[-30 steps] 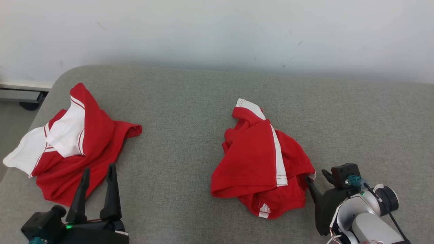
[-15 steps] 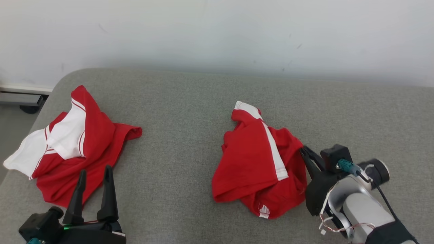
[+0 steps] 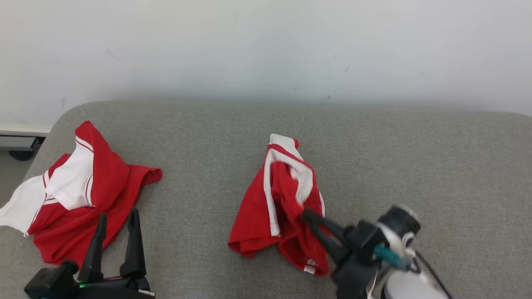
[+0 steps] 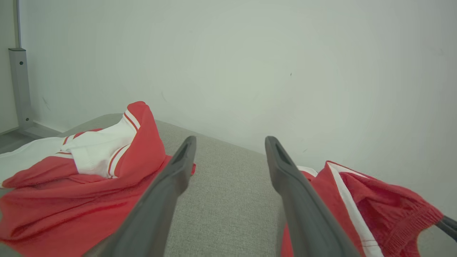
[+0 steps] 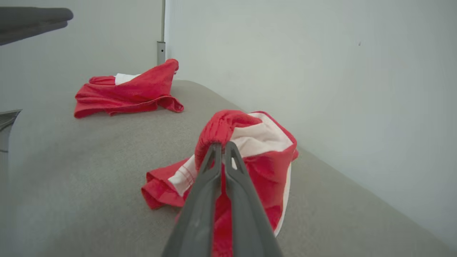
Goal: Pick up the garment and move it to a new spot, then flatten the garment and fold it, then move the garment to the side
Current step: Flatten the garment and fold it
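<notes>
A red garment with white trim [image 3: 276,203] is bunched up mid-way across the grey cushion [image 3: 374,158]. My right gripper [image 3: 306,216] is shut on a red fold of it, lifting that edge; the right wrist view shows the closed fingers [image 5: 222,147] pinching the cloth [image 5: 250,142]. My left gripper [image 3: 117,216] stands open at the lower left, its tips over the edge of a second red and white garment [image 3: 79,191]. In the left wrist view its fingers [image 4: 182,160] frame bare cushion, with the held garment [image 4: 357,200] at the right.
A white wall [image 3: 266,45] rises behind the cushion. The cushion's rounded left corner [image 3: 62,120] drops to a floor with a grey rail [image 3: 16,143]. Bare grey fabric spreads to the right of the held garment.
My right gripper has swung left and closed on the garment's right edge, pulling it up and over to the left so white lining shows. The head camera has tilted slightly. The left arm holds still.
</notes>
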{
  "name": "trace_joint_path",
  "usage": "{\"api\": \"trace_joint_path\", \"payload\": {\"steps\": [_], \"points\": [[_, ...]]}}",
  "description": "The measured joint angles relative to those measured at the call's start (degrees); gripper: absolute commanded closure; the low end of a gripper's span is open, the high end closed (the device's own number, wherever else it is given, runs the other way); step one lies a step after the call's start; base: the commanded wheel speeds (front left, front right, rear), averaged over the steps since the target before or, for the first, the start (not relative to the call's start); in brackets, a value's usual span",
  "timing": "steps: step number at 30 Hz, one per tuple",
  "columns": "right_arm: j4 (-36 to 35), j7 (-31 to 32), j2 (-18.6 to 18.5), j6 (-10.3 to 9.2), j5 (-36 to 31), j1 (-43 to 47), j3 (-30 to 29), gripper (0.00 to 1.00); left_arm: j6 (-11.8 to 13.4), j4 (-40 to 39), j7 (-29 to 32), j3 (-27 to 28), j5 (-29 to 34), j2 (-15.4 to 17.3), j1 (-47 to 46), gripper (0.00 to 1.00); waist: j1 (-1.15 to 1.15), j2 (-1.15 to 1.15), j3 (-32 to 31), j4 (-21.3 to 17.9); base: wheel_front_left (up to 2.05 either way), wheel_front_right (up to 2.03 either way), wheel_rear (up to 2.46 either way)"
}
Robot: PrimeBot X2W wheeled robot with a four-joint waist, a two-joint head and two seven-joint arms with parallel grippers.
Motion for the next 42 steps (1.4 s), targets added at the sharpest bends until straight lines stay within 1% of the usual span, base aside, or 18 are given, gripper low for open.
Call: {"api": "trace_joint_path", "payload": {"steps": [3,5,10,16,18,20,22,24,27,29,31,32,33,37,40,42], "points": [[-0.26,0.31,-0.38,0.03,-0.04,4.43,1.77,1.0,0.02,-0.37,0.0,0.44,0.02,0.01,0.92,0.0,0.0,0.0,0.04,-0.51,0.0,0.0,0.0],[0.05,0.56,-1.51,0.96,-0.34,5.76,3.42,1.0,0.01,-0.49,0.0,0.47,0.03,0.0,0.91,0.0,0.0,0.0,0.21,-0.83,0.0,0.0,0.0],[1.92,2.01,-2.92,1.54,-0.56,8.49,5.97,1.0,-0.07,-0.76,0.0,0.54,0.04,-0.01,0.78,0.0,0.0,0.0,0.84,-1.51,0.0,0.0,0.0],[2.57,2.45,-2.91,1.75,-0.57,7.96,5.61,1.0,-0.1,-0.66,0.0,0.79,0.05,-0.1,0.67,0.0,0.0,0.0,1.12,-2.42,0.0,0.0,0.0],[2.45,2.49,-3.45,1.75,-0.62,7.64,4.97,1.0,-0.57,-0.58,0.0,0.66,0.05,-0.08,0.67,0.0,0.0,0.0,1.16,-2.79,0.0,0.0,0.0],[2.31,2.48,-4.33,1.41,-0.76,7.59,4.07,1.0,-2.04,-0.18,0.16,-0.52,-0.19,0.02,0.67,0.0,0.0,0.0,1.28,-3.14,0.0,0.0,0.0],[2.15,2.49,-4.93,1.23,-0.76,7.43,3.33,1.0,-4.0,0.58,1.92,-3.19,-0.65,-0.09,0.64,0.0,0.0,0.0,1.4,-3.44,0.0,0.0,0.0],[2.01,2.49,-5.16,1.08,-0.76,6.87,3.19,1.0,-5.26,1.51,2.96,-5.71,-0.55,-0.51,0.64,0.0,0.0,0.0,1.53,-3.62,0.0,0.0,0.0],[1.54,2.58,-5.04,0.9,-0.76,6.61,3.21,1.0,-6.17,2.04,4.21,-8.06,-0.38,-1.23,0.65,0.0,0.0,0.0,1.7,-3.8,0.0,0.0,0.0],[1.41,2.96,-4.97,0.85,-0.76,6.62,3.22,1.0,-7.38,2.6,5.69,-10.26,-0.48,-1.34,0.7,0.0,0.0,0.0,1.83,-3.85,0.0,0.0,0.0],[1.19,3.0,-4.71,0.82,-0.76,6.59,3.23,1.0,-7.62,3.08,6.34,-12.06,-0.36,-1.66,0.74,0.0,0.0,0.0,2.09,-3.84,0.0,0.0,0.0],[1.23,3.01,-4.13,0.31,-0.75,6.58,3.1,0.84,-7.6,3.55,6.65,-12.11,-0.37,-1.88,0.7,0.0,0.0,0.0,2.28,-3.85,0.0,0.0,0.0],[1.25,3.04,-3.94,0.26,-0.74,6.58,2.92,0.0,-7.56,3.7,6.65,-11.9,-0.37,-1.88,0.7,0.0,0.0,0.0,2.33,-3.85,0.0,0.0,0.0],[0.4,3.01,-4.25,-1.03,-0.32,6.84,1.42,0.0,-7.53,3.7,6.57,-10.61,-0.37,-1.87,0.64,0.0,0.0,0.0,2.49,-3.88,0.0,0.0,0.0],[-2.61,2.88,-5.25,-1.87,1.29,8.14,-0.21,0.0,-7.08,3.53,6.36,-9.98,-0.37,-1.71,0.65,0.0,0.0,0.0,2.63,-4.17,0.0,0.0,0.0],[-4.43,2.31,-5.71,-2.0,2.8,10.06,-1.25,0.0,-7.02,3.39,6.04,-9.71,-0.36,-1.64,0.66,0.0,0.0,0.0,2.74,-4.57,0.0,0.0,0.0]]}}
